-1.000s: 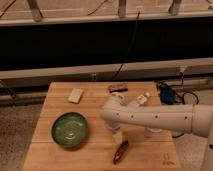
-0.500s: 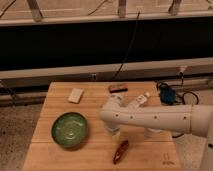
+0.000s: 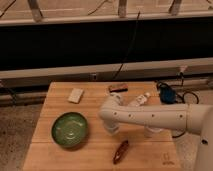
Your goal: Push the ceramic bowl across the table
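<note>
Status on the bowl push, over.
Gripper down at table, right of ceramic bowl in view, apart. Bowl front-left on table. Nothing between them.

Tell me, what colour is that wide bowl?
Ceramic bowl: glossy green, darker rim (camera view). End effector hovers just beside it.

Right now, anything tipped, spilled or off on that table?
One thing: what looks like a white bottle lies on its side near the table's far edge, behind the arm. The ceramic bowl sits upright, and no spill shows. The gripper hangs beside the bowl, toward the table's middle, seemingly apart from it.
</note>
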